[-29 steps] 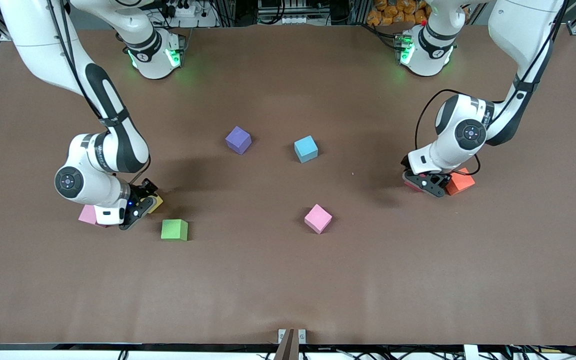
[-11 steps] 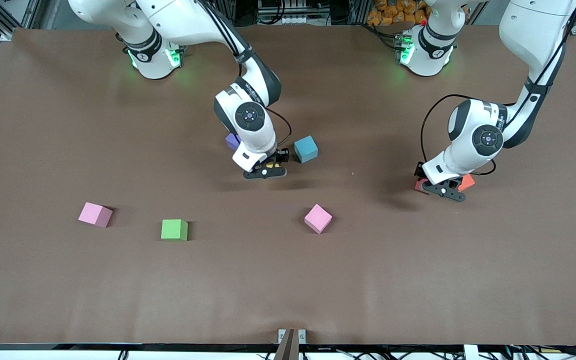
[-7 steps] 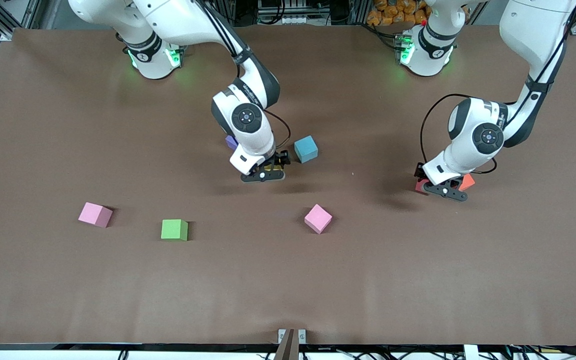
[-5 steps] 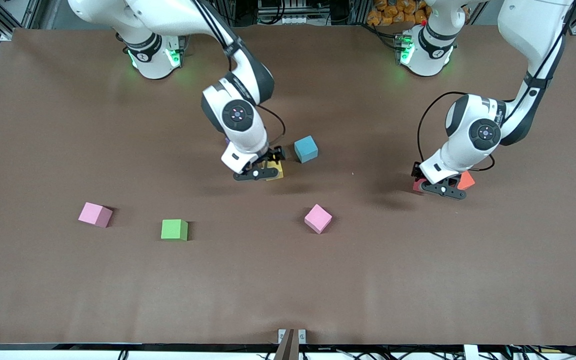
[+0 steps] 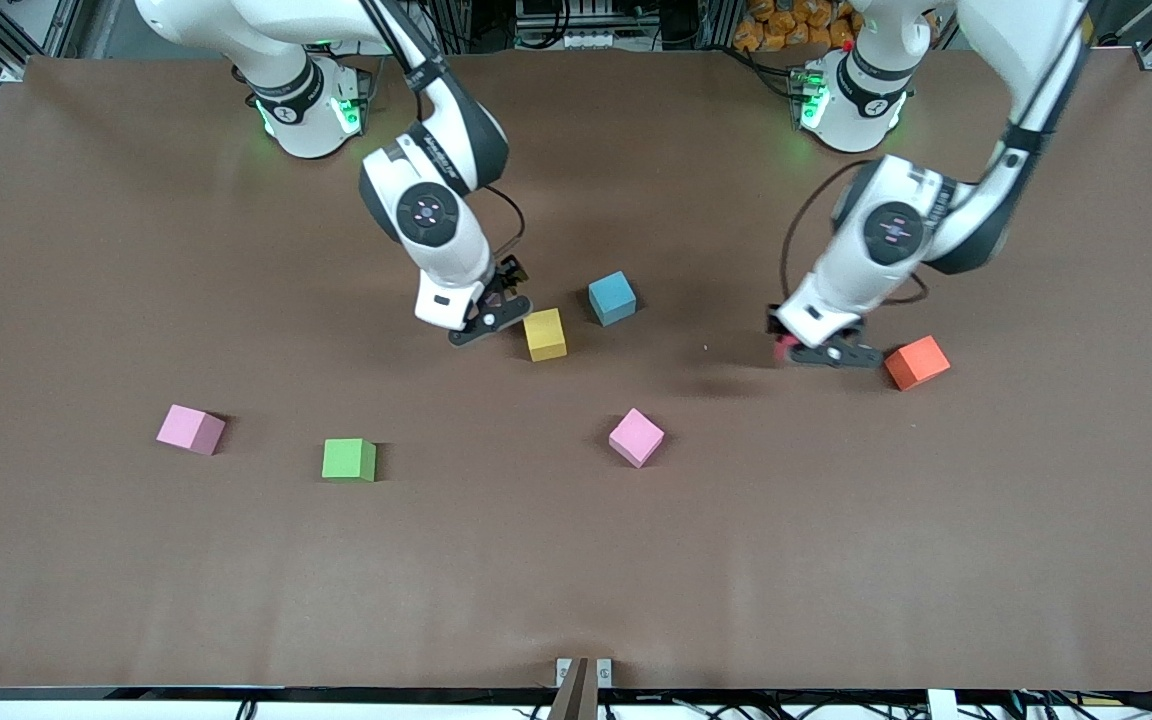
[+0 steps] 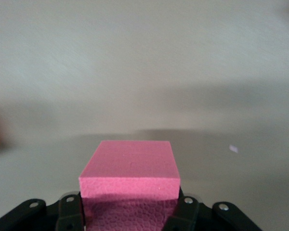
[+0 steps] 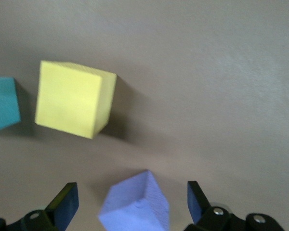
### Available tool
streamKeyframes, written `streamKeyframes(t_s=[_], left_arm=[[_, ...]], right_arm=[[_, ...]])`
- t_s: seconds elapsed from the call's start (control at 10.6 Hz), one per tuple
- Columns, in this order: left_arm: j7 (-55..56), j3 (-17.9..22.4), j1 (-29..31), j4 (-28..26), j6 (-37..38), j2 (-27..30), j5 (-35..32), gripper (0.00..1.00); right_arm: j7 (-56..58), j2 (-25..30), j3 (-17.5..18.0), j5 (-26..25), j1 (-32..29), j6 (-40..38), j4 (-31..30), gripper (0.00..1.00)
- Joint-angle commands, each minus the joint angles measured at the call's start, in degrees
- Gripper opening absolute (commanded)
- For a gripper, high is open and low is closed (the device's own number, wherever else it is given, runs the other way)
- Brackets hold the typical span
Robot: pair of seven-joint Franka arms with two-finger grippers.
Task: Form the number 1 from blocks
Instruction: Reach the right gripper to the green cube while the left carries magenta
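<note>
My right gripper is open over the purple block, which shows between its fingers in the right wrist view; the arm hides that block in the front view. The yellow block lies free on the table beside the blue block. My left gripper is shut on the red block and holds it up over the table between the blue block and the orange block. Nearer the front camera lie a pink block, a green block and another pink block.
The brown table has a wide bare stretch between the blocks and its front edge. Both arm bases stand along the edge farthest from the front camera.
My right gripper opened, left the yellow block beside the blue one and drew back over the purple block. My left gripper lifted the red block away from the orange one, toward the table's middle.
</note>
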State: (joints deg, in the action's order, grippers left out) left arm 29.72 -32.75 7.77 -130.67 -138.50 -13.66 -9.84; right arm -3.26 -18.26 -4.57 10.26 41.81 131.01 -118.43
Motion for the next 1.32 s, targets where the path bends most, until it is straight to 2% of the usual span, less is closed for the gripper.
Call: streamKeyframes(t_s=[0.0, 0.19, 0.28, 0.47, 0.57, 0.66, 0.94, 1.04, 1.13, 1.23], left_arm=[[15.73, -8.61, 0.23, 3.29, 6.63, 1.45, -0.27, 0.0], [27.79, -16.17, -0.91, 7.61, 11.83, -0.57, 1.4, 0.0], [32.11, -18.04, -2.57, 8.23, 12.28, -1.19, 1.67, 0.0], [38.19, -18.23, -10.01, 13.48, 12.29, -6.26, 2.11, 0.0], [40.39, -18.06, -13.62, 17.25, 12.29, -11.51, 1.24, 0.0], [40.94, -17.19, -16.7, 21.29, 12.37, -15.31, -0.16, 0.0], [40.33, -8.33, -28.99, 27.73, 12.55, -21.21, -5.7, 0.0], [40.85, -3.86, -34.17, 31.23, 12.64, -24.37, -6.85, 0.0], [41.03, 1.14, -39.18, 33.53, 12.64, -25.62, -6.42, 0.0], [40.94, 4.5, -42.45, 34.59, 12.64, -25.8, -6.07, 0.0]], right_arm=[[4.14, 4.21, 2.2, 0.81, -9.86, 1.35, -4.45, 1.0], [4.4, 2.19, 2.11, 0.47, -18.39, 5.02, -2.96, 1.0], [4.14, 0.87, 1.94, 0.46, -21.82, 6.0, -0.25, 1.0], [3.79, -4.03, 0.81, 0.46, -25.88, 6.18, 6.78, 1.0], [3.79, -7.45, -1.64, 0.38, -25.11, 6.19, 10.9, 1.0], [3.79, -9.84, -2.1, 0.46, -25.11, 6.28, 13.63, 1.0], [0.04, -15.21, -3.24, 0.82, -24.58, 7.41, 19.1, 1.0], [-0.6, -16.01, -4.2, 0.82, -23.62, 8.12, 19.46, 1.0], [-0.61, -16.8, -5.35, 0.82, -22.83, 9.17, 19.46, 1.0], [-0.69, -17.59, -5.88, 0.82, -22.56, 10.05, 19.55, 1.0]])
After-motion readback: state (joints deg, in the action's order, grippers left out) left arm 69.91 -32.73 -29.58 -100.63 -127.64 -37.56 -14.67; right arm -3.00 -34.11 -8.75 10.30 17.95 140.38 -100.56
